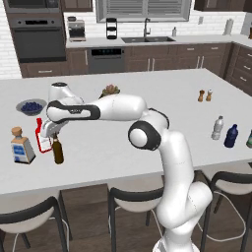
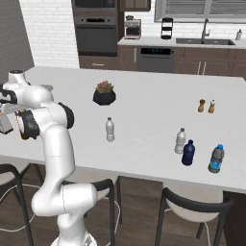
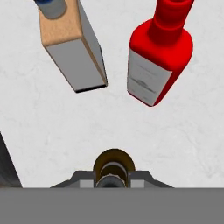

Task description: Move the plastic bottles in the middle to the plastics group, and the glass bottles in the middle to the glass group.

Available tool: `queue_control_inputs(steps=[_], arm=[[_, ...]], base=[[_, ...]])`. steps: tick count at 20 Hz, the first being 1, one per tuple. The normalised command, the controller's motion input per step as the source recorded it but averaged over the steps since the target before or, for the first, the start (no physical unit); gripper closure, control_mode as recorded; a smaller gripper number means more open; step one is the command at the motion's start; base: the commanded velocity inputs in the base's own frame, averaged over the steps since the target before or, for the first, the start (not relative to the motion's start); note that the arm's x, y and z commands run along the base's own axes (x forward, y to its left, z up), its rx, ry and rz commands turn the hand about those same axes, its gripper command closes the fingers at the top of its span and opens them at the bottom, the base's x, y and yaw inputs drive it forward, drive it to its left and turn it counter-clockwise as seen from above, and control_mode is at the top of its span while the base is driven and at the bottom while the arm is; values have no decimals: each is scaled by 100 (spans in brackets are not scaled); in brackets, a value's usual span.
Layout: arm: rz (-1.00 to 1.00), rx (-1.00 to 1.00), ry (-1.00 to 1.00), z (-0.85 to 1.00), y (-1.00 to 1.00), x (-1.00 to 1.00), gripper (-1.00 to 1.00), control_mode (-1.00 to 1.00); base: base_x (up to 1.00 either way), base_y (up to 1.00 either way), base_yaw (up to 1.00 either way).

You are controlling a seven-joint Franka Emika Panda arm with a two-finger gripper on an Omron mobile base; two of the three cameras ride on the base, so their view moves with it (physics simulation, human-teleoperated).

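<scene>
Brown beer bottle [image 1: 58, 150] stood upright at the left of the left base view, beside the red bottle [image 1: 39, 132], the gripper [image 1: 53, 134] clamped on its neck. Hand view: bottle mouth low centre between shut fingers [image 3: 83, 178], pointing straight up at them.

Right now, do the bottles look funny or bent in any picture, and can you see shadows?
Hand view: the red bottle and the squarish tan bottle look stretched and splay outward, seen from above; hardly any shadow. Left base view: sharp, evenly lit, with no shadow under the brown bottle on the counter. Right base view: no glare.
</scene>
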Motion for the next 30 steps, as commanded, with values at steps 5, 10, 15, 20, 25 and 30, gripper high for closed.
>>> queue_control_inputs(steps=[5,10,15,20,25,30], arm=[[0,1,-3,-5,0,8,100,-100],[0,2,-1,-3,0,8,100,-100],[0,0,0,0,0,0,-100,-100],[0,0,0,0,0,0,-100,-100],[0,0,-2,2,-2,-2,-100,-100],[-2,0,-11,50,-23,-34,-100,-100]], base=[[0,0,0],[0,0,0],[0,0,0],[0,0,0],[0,0,0],[0,0,0]])
